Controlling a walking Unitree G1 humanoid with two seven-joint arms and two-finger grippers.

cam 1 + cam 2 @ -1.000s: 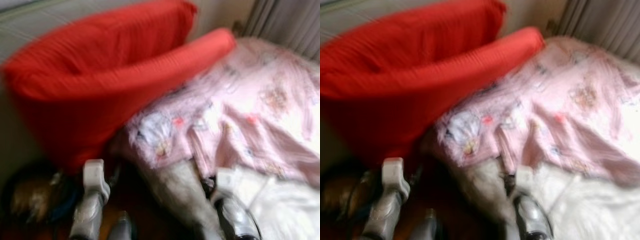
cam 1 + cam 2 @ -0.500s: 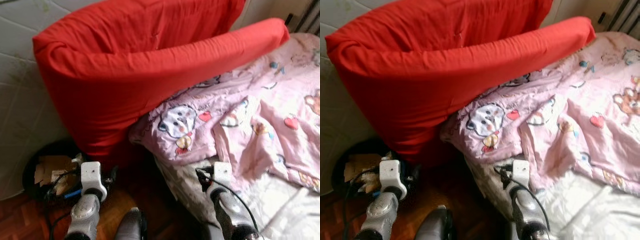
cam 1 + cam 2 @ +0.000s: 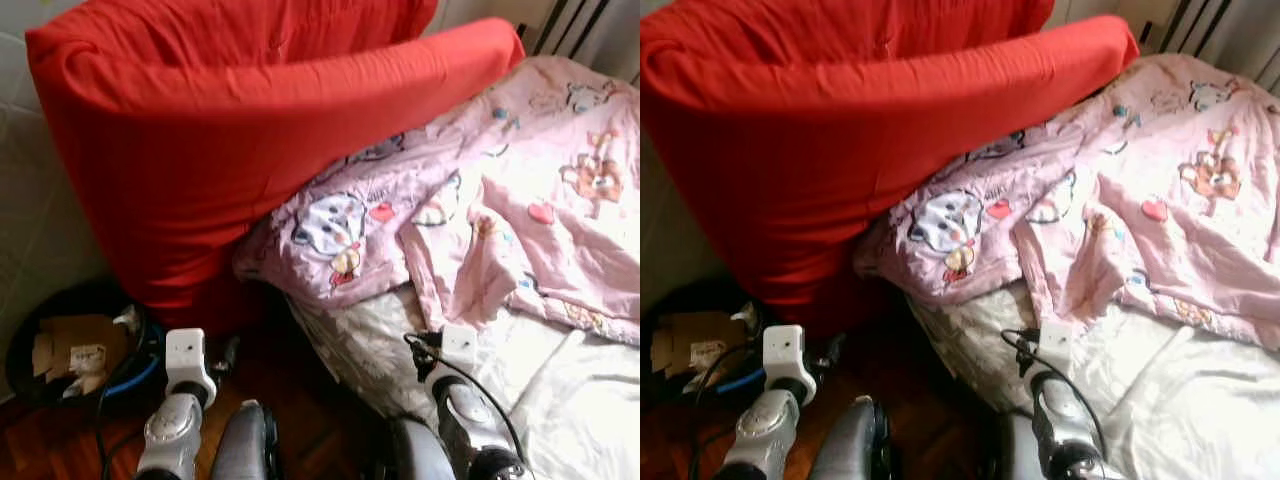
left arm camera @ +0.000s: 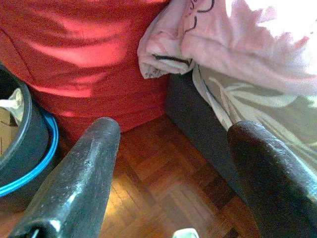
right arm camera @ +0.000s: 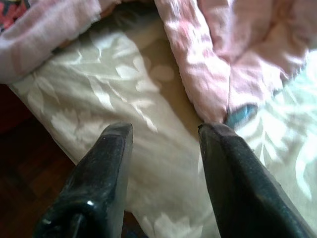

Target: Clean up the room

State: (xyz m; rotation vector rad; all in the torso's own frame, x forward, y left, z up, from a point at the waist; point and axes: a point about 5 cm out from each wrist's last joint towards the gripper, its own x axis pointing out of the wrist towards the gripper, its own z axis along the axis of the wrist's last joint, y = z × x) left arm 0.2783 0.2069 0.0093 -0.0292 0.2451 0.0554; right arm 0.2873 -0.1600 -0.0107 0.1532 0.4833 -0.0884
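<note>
One red cushion, leaning over the bed's head end. One pink cartoon-print quilt, crumpled on one leaf-patterned sheet. One dark bin on parquet floor. Left gripper and right gripper: both empty, fingers spread.

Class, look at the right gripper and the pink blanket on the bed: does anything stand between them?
Nothing visible does. The right gripper hovers open over the bare leaf-patterned sheet, and the pink blanket has its crumpled edge lying just beyond the fingertips, with only sheet between.
</note>
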